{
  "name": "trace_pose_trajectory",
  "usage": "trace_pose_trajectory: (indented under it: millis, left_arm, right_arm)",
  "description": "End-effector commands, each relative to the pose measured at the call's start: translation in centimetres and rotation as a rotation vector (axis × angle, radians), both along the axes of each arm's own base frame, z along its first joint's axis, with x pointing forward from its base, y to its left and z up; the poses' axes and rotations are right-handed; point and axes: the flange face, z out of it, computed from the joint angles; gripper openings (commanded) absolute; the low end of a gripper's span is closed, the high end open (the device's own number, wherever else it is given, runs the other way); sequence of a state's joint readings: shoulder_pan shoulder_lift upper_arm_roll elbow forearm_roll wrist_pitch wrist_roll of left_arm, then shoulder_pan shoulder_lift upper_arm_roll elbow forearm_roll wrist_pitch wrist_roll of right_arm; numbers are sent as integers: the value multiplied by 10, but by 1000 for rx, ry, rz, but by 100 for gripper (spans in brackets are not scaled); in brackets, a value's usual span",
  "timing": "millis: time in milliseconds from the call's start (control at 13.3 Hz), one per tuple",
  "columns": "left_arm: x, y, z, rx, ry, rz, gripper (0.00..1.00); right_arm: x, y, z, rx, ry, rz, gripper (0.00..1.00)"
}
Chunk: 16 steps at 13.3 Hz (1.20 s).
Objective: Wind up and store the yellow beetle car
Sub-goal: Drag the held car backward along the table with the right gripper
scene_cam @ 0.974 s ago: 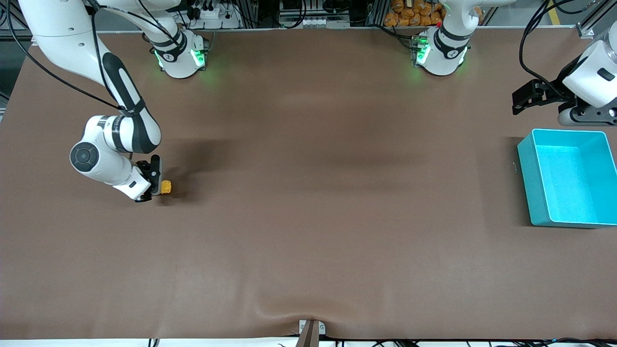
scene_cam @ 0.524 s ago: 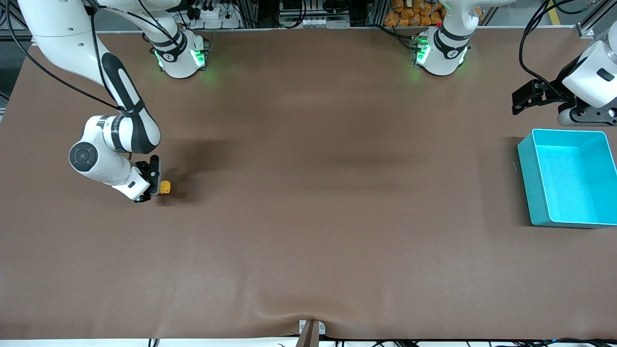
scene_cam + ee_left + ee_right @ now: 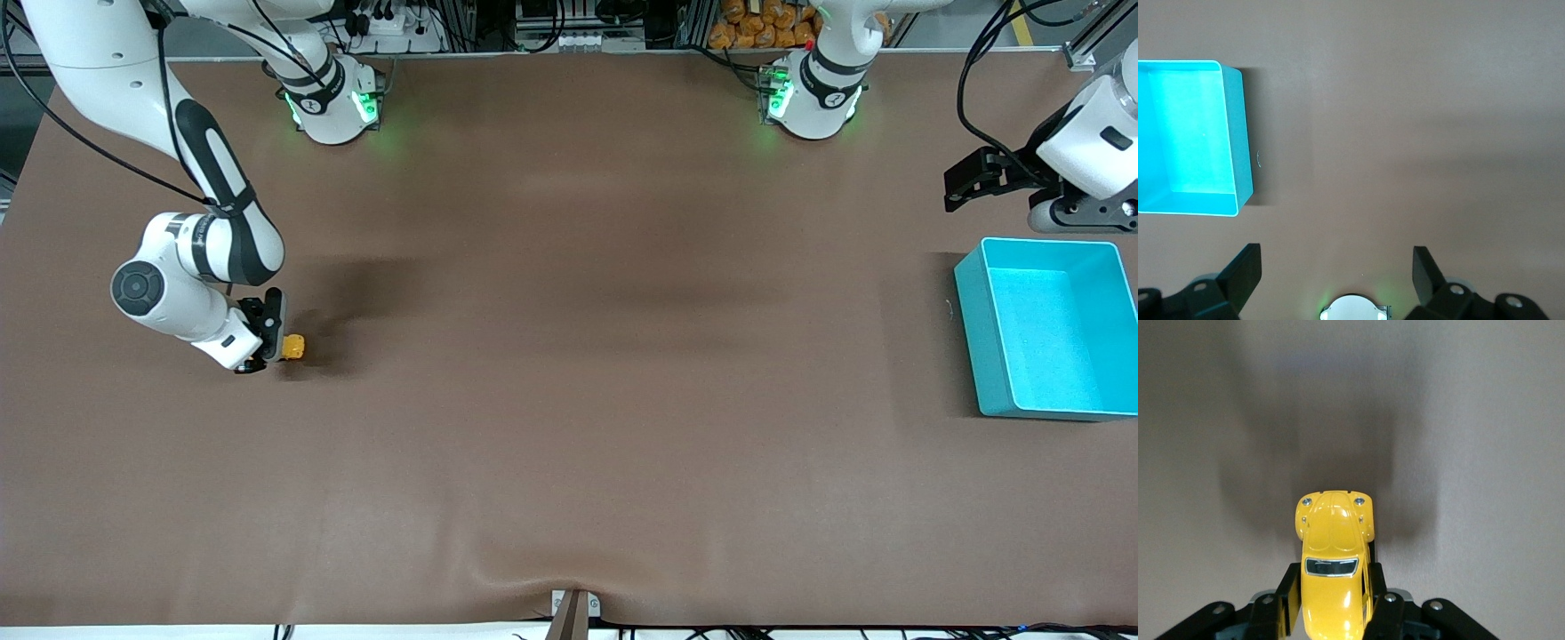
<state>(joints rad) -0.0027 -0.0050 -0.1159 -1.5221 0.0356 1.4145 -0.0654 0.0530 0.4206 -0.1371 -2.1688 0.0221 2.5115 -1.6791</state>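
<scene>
Right end effector (image 3: 271, 342) is low at the table (image 3: 569, 400), toward the right arm's end. From my seat I read it as clamped on the yellow beetle car (image 3: 292, 346): in the right wrist view the two fingers (image 3: 1288, 600) press against the car's flanks, with the car (image 3: 1333, 567) nose-out from between them. Rounded hood, two small headlights and a dark windscreen all show clearly. I cannot tell whether the wheels touch the brown surface or sit just off it; a dark shadow lies on the table right beside the car.

Left end effector (image 3: 965, 178) hangs above the table at the left arm's end, arm waiting. In the left wrist view its fingers (image 3: 1245, 270) stand wide apart with nothing between them, only bare brown table below.

Teal bin (image 3: 1049, 324) sits on the table at the left arm's end, nearer to the front camera than the left end effector. It is open-topped, rectangular, and its floor shows bare in the left wrist view (image 3: 1188, 137). A small pale mark lies on the table just beside one wall of the bin.

Car and bin are well apart, at the two ends of the table.
</scene>
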Motion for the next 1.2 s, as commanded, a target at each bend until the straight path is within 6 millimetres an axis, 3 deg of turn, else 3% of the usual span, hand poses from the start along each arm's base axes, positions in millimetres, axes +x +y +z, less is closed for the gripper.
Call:
trace_pose_trajectory:
  millis: [0,1124]
  left_arm:
    - [-5,-1,4,-14,2,3,100]
    - [-5,-2,5,-15,0,5,100]
  right_arm:
    - [1,-22,-8,5,3,6,26]
    - [2,-110,-18,11,7,0,26]
